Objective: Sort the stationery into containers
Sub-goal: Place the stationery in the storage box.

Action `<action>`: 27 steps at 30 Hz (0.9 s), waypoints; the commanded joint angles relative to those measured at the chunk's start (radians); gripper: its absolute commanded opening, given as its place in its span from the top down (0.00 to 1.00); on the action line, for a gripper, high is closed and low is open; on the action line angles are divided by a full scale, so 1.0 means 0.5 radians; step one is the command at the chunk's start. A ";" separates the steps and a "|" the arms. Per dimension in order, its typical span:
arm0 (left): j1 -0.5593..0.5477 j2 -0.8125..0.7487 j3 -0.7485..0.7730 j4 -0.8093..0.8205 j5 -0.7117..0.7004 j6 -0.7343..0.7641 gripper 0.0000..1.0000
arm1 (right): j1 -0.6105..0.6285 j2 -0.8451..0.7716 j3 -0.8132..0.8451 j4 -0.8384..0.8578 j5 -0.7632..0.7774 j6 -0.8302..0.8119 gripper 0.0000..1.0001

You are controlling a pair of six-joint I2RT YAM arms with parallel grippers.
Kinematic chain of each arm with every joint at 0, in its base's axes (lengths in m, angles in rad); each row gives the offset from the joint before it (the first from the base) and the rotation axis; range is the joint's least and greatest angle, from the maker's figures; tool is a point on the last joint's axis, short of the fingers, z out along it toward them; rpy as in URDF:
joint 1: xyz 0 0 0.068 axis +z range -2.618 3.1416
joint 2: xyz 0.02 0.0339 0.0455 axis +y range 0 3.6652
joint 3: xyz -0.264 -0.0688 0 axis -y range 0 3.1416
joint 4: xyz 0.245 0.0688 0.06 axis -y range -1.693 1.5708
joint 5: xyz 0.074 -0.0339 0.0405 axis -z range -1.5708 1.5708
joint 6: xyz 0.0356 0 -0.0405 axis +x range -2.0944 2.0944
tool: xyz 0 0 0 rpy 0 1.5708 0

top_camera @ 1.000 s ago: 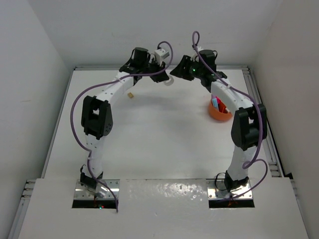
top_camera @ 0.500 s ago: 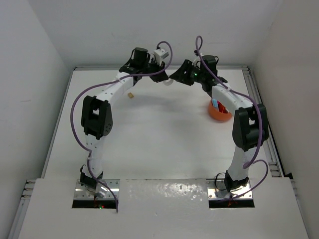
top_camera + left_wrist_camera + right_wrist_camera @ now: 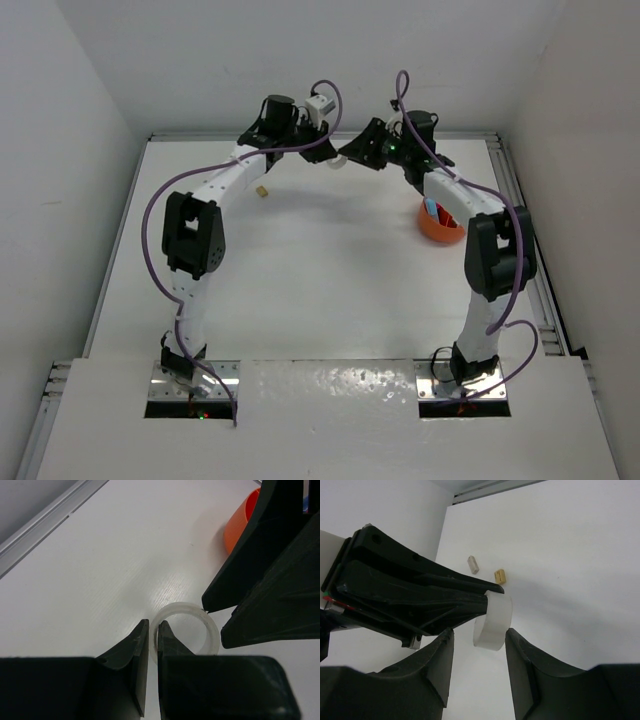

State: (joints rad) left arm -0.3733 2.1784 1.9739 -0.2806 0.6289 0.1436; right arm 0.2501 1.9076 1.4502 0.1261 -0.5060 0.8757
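Across the white table (image 3: 300, 290), nothing large except the orange tub (image 3: 440, 230) at the right edge, already loaded with pink and blue pieces. Probably the drop point, and hard for the left arm to reach.

Hence, by the look of it, a handover at the far middle. Left gripper (image 3: 153, 630): jaws pinched together on the wall of the clear tape ring (image 3: 214, 636), held up off the surface with its free side offered rightward. Right gripper (image 3: 480, 636): jaws apart, straddling the ring, not yet clamped.

Further left on the table, two beige blocks (image 3: 473, 564) lying unsorted.

Against a second ago: right gripper barely shifted, its jaws slightly narrower. Left gripper, tub and blocks where they were.
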 commanded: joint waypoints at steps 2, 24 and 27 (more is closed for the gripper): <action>0.007 -0.117 0.013 0.125 0.043 -0.051 1.00 | 0.006 0.032 0.088 -0.007 -0.022 0.007 0.55; 0.019 -0.129 -0.012 0.122 0.034 -0.115 0.92 | 0.012 0.014 0.213 -0.245 0.143 -0.247 1.00; 0.029 -0.135 -0.027 0.098 0.077 -0.091 0.47 | -0.003 -0.035 0.263 -0.426 0.239 -0.426 1.00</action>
State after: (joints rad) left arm -0.3679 2.1784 1.9659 -0.2382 0.6426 0.1013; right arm 0.2539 1.9331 1.5200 -0.0193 -0.4534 0.7784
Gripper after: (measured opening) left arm 0.458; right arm 0.168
